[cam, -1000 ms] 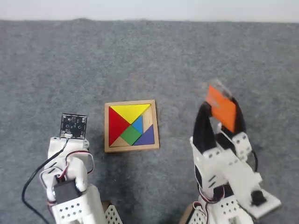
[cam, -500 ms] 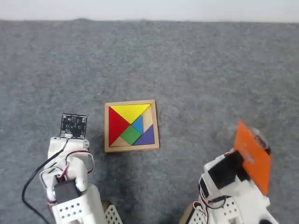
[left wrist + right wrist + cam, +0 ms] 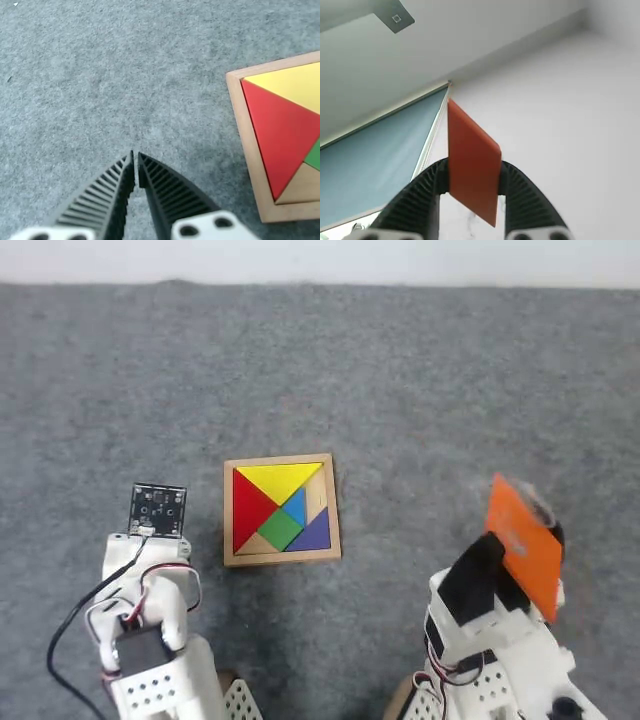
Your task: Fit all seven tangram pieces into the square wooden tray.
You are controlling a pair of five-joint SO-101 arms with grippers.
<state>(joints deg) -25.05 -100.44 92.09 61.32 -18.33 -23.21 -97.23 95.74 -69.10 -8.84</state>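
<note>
Orange tangram piece (image 3: 472,145) pinched in right tool (image 3: 473,167), held aloft, left tool (image 3: 136,156) fully closed near wooden tray (image 3: 253,150)

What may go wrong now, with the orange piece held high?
1. The right gripper pinches the orange piece by its flat faces, high above the table; a slip may drop it far from the tray.
2. The bare slot at the tray's edge is narrow, so a tilted piece may jam.
</note>
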